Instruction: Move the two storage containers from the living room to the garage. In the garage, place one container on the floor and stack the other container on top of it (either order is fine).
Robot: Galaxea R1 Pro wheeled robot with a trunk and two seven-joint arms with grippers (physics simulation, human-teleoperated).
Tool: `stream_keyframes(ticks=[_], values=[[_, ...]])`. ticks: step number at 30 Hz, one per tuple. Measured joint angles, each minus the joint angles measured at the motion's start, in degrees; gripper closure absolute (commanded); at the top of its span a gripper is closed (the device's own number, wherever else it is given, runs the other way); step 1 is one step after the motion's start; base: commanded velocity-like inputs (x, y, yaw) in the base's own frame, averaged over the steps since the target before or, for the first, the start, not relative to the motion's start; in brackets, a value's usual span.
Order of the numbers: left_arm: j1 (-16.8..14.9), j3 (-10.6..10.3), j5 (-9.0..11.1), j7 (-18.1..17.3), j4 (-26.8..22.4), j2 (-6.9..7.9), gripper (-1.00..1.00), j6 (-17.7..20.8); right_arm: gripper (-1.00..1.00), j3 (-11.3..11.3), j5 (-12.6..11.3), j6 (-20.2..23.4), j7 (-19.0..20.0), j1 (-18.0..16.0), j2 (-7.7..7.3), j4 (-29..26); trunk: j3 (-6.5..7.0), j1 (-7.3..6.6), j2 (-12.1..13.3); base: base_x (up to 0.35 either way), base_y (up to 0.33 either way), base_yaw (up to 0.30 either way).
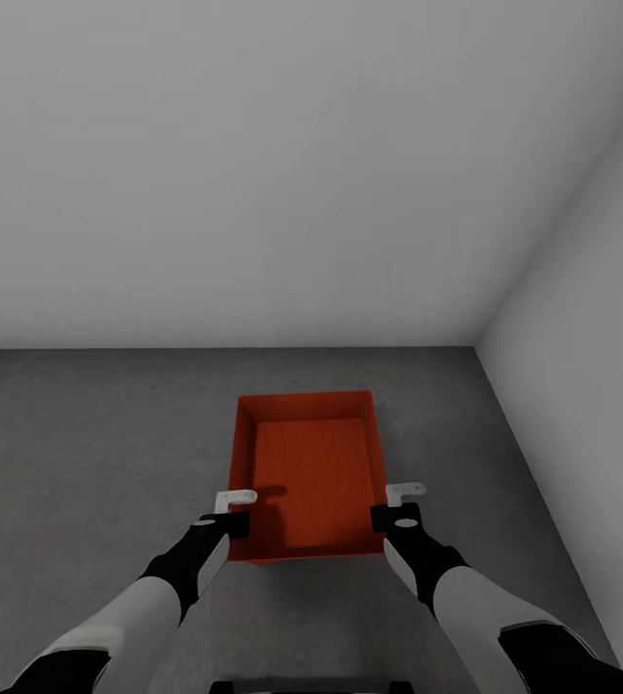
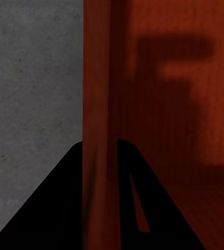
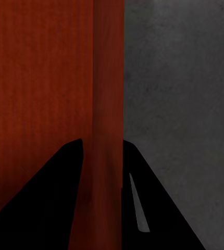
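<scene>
Red-orange against grey concrete: we hold one storage container between both arms in the corner of the garage, its open top facing up and its long axis running straight away from us toward the back wall. Our left gripper pinches the left side wall near the close corner, and our right gripper pinches the right side wall at about the same spot, so the box lies directly ahead, centred between the two arms, neither nearer than the other. In each wrist view the dark fingers straddle the thin wall, one inside and one outside, closed against it. Whether the base is already touching the floor we cannot tell. We judge that setting it down calls for lowering both arms evenly, since a tilt would twist the walls in our grip.
</scene>
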Motion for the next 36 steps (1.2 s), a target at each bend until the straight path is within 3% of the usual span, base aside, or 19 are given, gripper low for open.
stream_keyframes(ticks=[15,36], values=[[0.0,0.0,0.0,-0.1,-0.1,0.05,1.00,0.1,1.00,0.0,0.0,0.0,-0.1,0.0,0.06,0.0,0.00,0.00,0.0,0.000,0.000,0.000],[0.0,0.6,-0.5,-0.7,0.2,0.22,1.00,-0.3,1.00,-0.5,0.6,0.0,-0.1,0.0,0.26,0.0,-3.78,4.62,-8.4,0.000,0.000,0.000]])
